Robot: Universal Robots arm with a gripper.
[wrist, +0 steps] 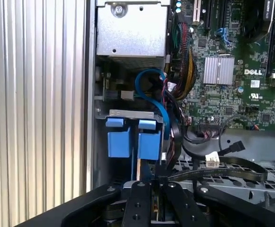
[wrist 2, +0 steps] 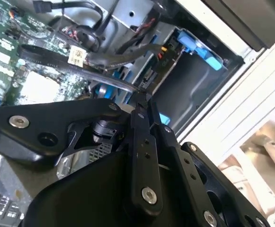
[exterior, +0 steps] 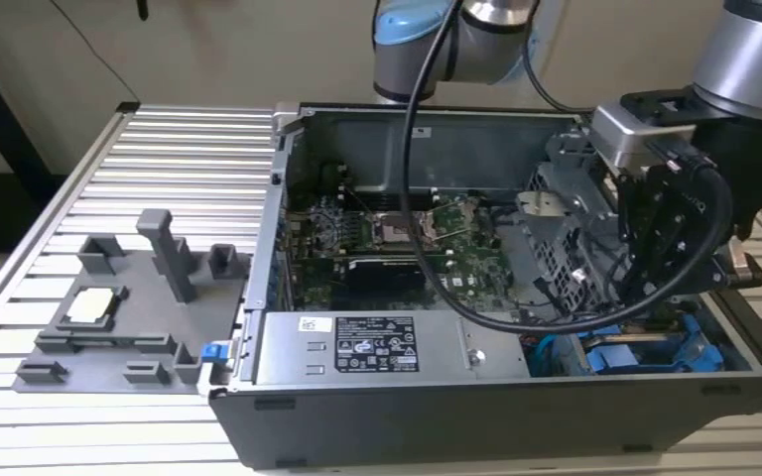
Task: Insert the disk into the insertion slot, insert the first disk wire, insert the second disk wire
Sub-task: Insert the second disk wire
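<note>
The disk's blue carrier (exterior: 653,353) sits low in the case's corner at the exterior view's right, at the foot of the perforated grey drive cage with the insertion slot (exterior: 560,248). In the first wrist view its two blue tabs (wrist: 131,138) lie just ahead of my gripper (wrist: 146,182). A blue disk wire (wrist: 152,92) loops from beside the power supply down toward the fingertips. In the second wrist view my gripper (wrist 2: 139,97) is shut, with a black wire (wrist 2: 113,83) running into its tips. The flat black wire (wrist 2: 106,59) with a white label is held in the gripper.
The open computer case (exterior: 487,407) stands on a ribbed aluminium table (exterior: 183,149). The labelled power-supply box (exterior: 374,344) lies along the front, with the motherboard (exterior: 395,233) behind it. A grey fixture (exterior: 130,297) with posts stands on the exterior view's left. Cable bundles (wrist: 187,66) crowd the bay.
</note>
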